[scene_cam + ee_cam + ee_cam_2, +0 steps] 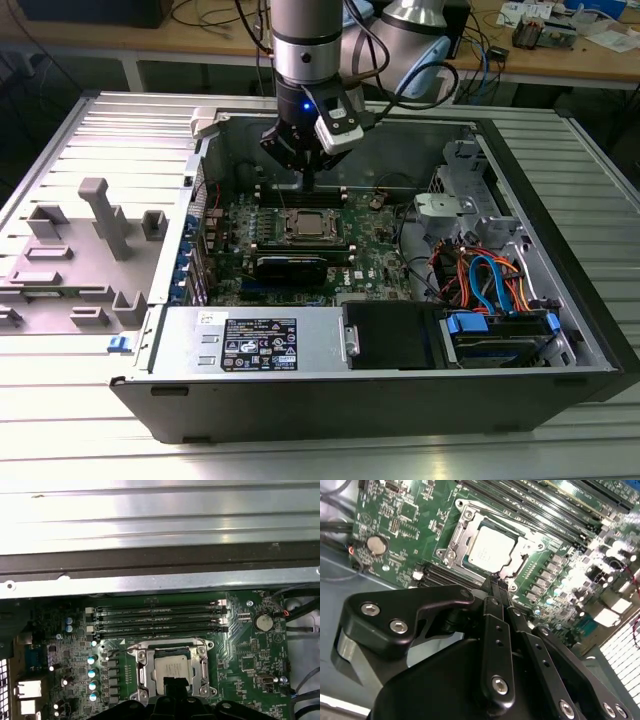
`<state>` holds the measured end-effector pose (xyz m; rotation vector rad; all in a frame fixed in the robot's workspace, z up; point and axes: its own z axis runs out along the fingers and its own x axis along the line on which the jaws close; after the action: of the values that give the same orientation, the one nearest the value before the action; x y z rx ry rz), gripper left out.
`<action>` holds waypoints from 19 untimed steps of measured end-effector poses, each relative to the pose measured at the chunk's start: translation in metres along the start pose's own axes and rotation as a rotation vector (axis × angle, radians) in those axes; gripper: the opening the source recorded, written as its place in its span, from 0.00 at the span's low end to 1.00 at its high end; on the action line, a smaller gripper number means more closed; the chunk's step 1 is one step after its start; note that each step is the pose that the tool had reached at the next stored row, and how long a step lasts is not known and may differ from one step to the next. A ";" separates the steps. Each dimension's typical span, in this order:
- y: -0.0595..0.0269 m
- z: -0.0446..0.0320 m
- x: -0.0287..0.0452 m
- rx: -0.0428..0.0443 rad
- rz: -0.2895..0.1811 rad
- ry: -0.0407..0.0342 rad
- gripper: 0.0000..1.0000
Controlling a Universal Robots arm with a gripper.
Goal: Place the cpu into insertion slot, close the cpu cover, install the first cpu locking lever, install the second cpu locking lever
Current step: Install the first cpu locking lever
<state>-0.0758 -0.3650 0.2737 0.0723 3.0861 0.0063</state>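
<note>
**Closed jaws above the socket edge, cpu already seated under its cover**

Open computer case on a slatted metal desk, with the green motherboard exposed inside. In the insertion slot, near the middle of the board: the cpu, lying flat, dull silver top up. Down over it, the cpu cover, a thin silver frame on all four sides, the chip's top showing through the square window. Position of the locking levers too fine to make out.

Reaching down into the case from above, the arm. State of the jaws: closed, tips pressed together into one narrow black point, nothing seen between them. In the exterior view, poised well above the board at the socket's edge, on the side toward the long black memory slots. In both wrist views, that black tip overlapping the socket frame's rim beside the chip. Well clear of the rim, not touching it.

Elsewhere:
- round coin battery near one end of the memory slots
- long black graphics card just beside the socket, on the side away from the memory slots
- bundle of blue and orange cables toward the exterior view's right
- silver box with a printed label along the case's near wall
- grey fixture block on the desk outside the case, on the exterior view's left
</note>
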 end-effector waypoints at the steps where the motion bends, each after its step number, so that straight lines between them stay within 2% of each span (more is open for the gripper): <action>1: -0.0001 -0.0001 0.0012 -0.0002 -0.005 0.0001 0.11; 2: -0.0002 -0.0002 0.0033 -0.0002 -0.007 0.0002 0.11; 4: -0.0006 -0.0006 0.0133 -0.0008 -0.010 0.0001 0.11; 6: -0.0009 -0.0008 0.0197 -0.0010 -0.013 0.0001 0.11; 13: -0.0017 -0.0007 0.0367 -0.0018 -0.027 0.0002 0.11; 19: -0.0022 -0.0004 0.0461 -0.0022 -0.036 0.0010 0.11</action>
<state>-0.1219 -0.3650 0.2715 0.0161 3.0877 0.0083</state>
